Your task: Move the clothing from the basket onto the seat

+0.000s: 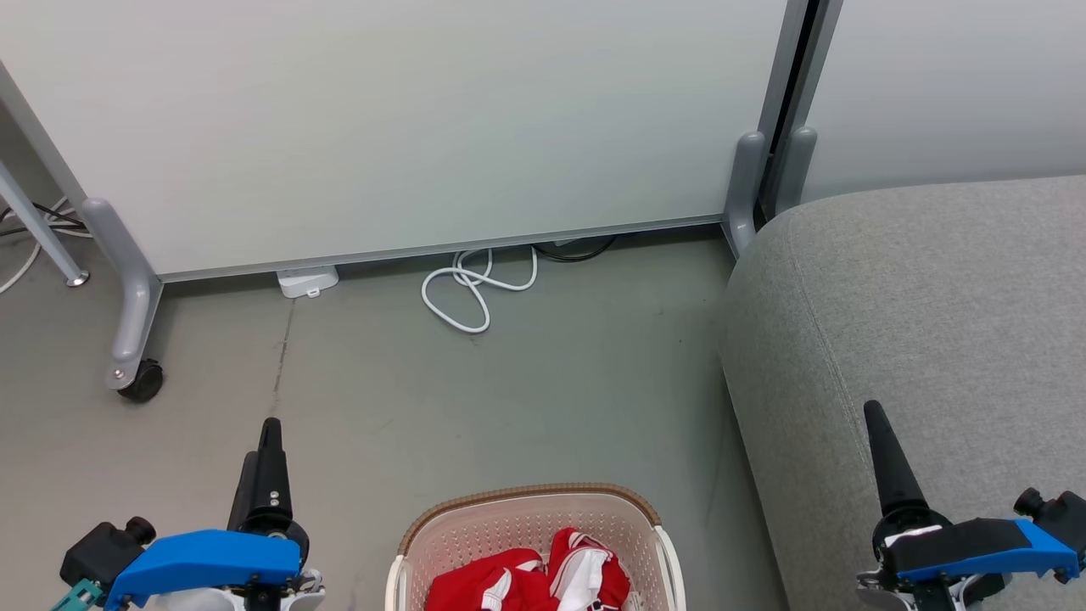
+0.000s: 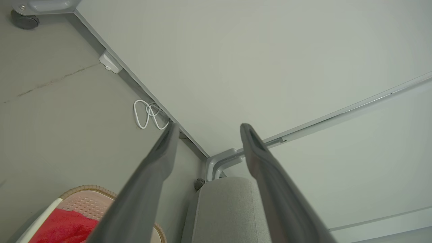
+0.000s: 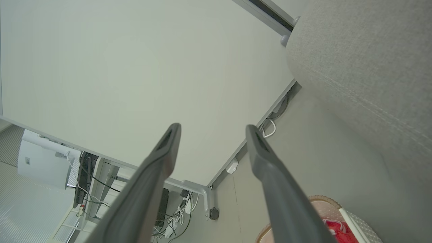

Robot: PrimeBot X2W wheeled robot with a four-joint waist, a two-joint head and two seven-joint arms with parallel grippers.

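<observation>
Clothing (image 1: pixel 526 581) lies crumpled in the basket (image 1: pixel 530 490), likely soft, light and floppy; a raised fold suits grasping. Both the left pincer (image 2: pixel 210 127) and right pincer (image 3: pixel 213 127) gape wide, empty.

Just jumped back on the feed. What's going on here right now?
Nothing is being handled yet. The red clothing lies bunched in the basket, which stands on the floor in front of the robot. The left hand and right hand are both open and empty, one on each side of the basket. The grey seat on the right has no clothing on the part in view.
</observation>
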